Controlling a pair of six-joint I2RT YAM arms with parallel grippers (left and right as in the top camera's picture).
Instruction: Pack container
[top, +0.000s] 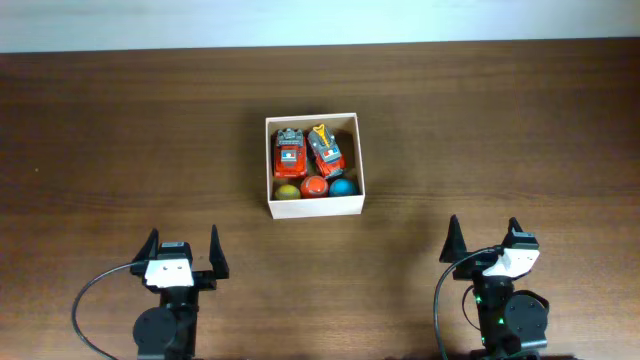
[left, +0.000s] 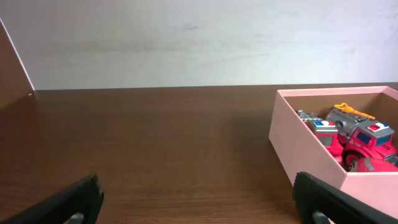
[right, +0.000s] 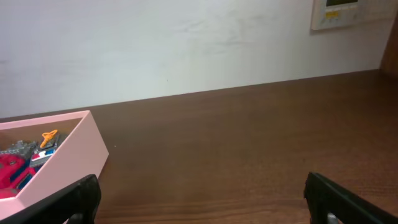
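The container (top: 313, 207) sits mid-bench (top: 120, 130), with two toy cars (top: 289, 153) in its 12 o'clock half and three balls (top: 315, 187) along its 6 o'clock wall. With nothing loose outside it, packing looks finished. The left hand (top: 183, 240) at 7 o'clock and the right hand (top: 483, 228) at 5 o'clock are released and empty. Best hold them clear of the thin walls.

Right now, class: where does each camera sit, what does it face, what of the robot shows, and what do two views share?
Overhead: above the table, looking down on the container, left gripper and right gripper, both open.
Left wrist: low, facing the far wall; container at right; own fingers at the bottom.
Right wrist: low, facing the far wall; container at left; own fingers at the bottom.
Shared: both wrist views catch the container holding toy cars.
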